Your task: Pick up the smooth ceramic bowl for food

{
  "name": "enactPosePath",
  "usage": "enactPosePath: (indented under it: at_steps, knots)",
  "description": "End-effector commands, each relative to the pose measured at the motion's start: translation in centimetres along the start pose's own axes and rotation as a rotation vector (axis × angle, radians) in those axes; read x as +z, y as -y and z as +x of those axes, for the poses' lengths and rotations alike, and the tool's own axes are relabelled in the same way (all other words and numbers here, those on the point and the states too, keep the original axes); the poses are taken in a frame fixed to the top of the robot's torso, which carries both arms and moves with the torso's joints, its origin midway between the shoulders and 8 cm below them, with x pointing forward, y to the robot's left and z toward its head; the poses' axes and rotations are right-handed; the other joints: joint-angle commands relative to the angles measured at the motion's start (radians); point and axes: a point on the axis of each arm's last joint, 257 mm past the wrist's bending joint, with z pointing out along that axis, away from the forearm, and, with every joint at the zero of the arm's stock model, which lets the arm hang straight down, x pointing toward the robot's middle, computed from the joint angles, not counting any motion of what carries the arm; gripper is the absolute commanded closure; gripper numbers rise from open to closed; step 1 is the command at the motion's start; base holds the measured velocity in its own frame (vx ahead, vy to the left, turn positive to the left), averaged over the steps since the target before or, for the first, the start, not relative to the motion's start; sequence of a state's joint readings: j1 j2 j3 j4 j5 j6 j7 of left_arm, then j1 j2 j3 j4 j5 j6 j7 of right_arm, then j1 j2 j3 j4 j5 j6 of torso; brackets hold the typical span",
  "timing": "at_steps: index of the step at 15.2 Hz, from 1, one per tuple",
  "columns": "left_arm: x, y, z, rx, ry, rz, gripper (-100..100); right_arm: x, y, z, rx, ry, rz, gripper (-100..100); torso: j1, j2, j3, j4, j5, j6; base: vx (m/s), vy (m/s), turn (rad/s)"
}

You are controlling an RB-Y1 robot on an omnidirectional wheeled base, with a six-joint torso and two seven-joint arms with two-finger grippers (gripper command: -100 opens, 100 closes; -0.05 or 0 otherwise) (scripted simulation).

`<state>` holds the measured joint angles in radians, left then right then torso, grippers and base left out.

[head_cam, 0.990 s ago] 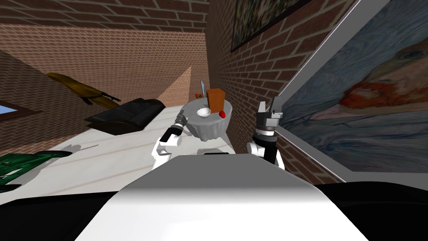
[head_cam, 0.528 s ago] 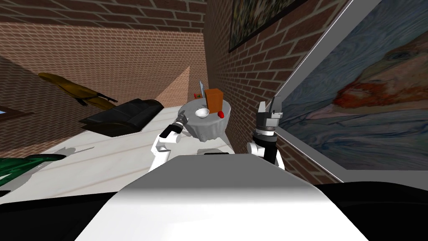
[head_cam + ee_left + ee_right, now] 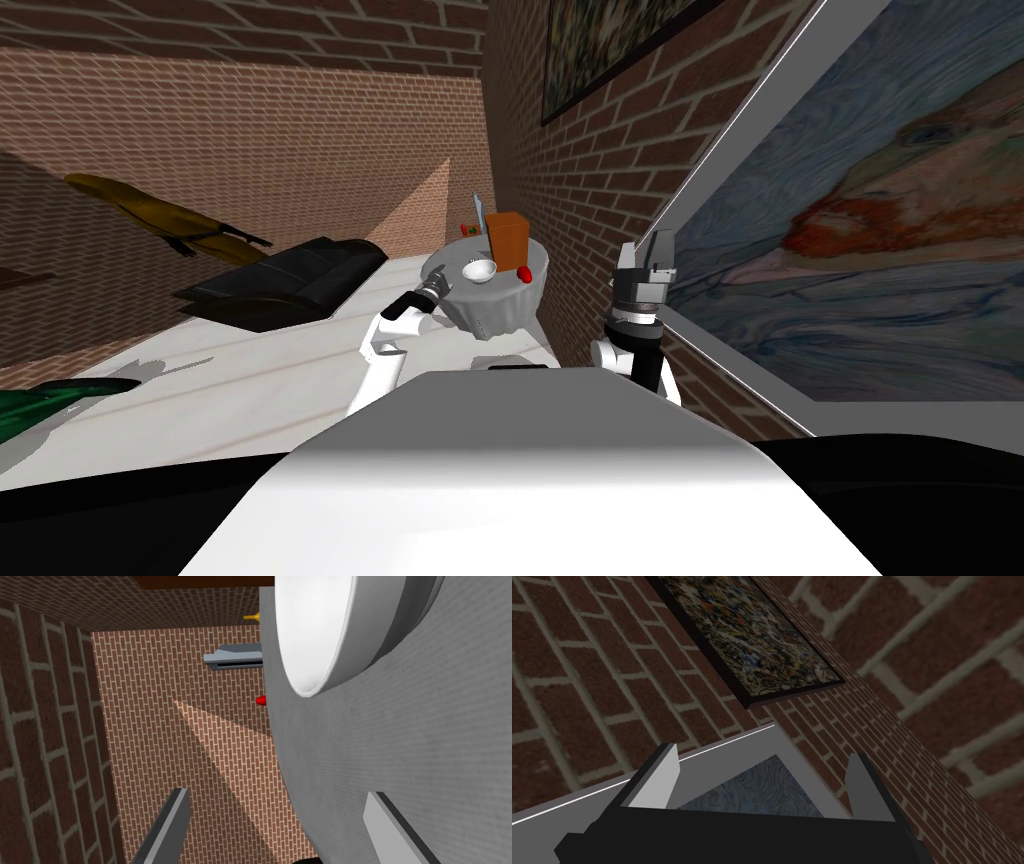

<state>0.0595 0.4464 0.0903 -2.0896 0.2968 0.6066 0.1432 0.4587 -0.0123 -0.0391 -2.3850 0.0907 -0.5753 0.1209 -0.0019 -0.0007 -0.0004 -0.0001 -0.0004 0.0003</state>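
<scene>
Stretching forward over the last second, the left arm has bent more at the elbow, and the left pincer (image 3: 434, 288) now sits at the near edge of the round worktop (image 3: 497, 305). The whole head view has also slid sideways, with the black sofa (image 3: 290, 280) drifting toward the picture's edge. I read that as my own turn, not a move of the furniture. The white bowl (image 3: 479, 270) has stayed where it was, upright on the worktop, just beside an orange-brown box (image 3: 508, 240) and near a small red thing (image 3: 524, 272). In the left wrist view the pincer's blades stand wide apart and hold nothing. The bowl lies ahead of them, apart, with bare grey cloth (image 3: 400, 741) between. The approach looks nearly done, with the last reach and the grasp not yet made. The right pincer (image 3: 645, 262) hangs raised beside the brick wall, its blades also spread and empty.

The grey cloth falls in folds round the worktop's side. The worktop stands in a corner of red-brown brick walls (image 3: 300, 120), on a pale floor (image 3: 250, 370), with a large framed painting (image 3: 880, 250) close on my right.
</scene>
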Motion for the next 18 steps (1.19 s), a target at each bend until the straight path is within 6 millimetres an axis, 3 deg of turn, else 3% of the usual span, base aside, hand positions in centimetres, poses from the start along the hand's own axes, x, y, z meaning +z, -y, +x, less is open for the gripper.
enactPosePath:
  at_steps: [1,18]
  knots:
    - [0.4,-0.5,-0.1,-0.008,-0.002,-0.040,-100,0.0,0.0,0.0,0.000,0.000,0.000,0,0.000,0.000,0.000,0.000,0.000,0.000,0.011,-0.032,-0.067]
    - [1.5,-3.2,-1.1,-0.043,-0.001,-0.284,-100,0.0,0.0,0.0,0.000,0.000,0.000,0,0.000,0.000,0.000,0.000,0.000,0.000,0.011,-0.022,-0.033]
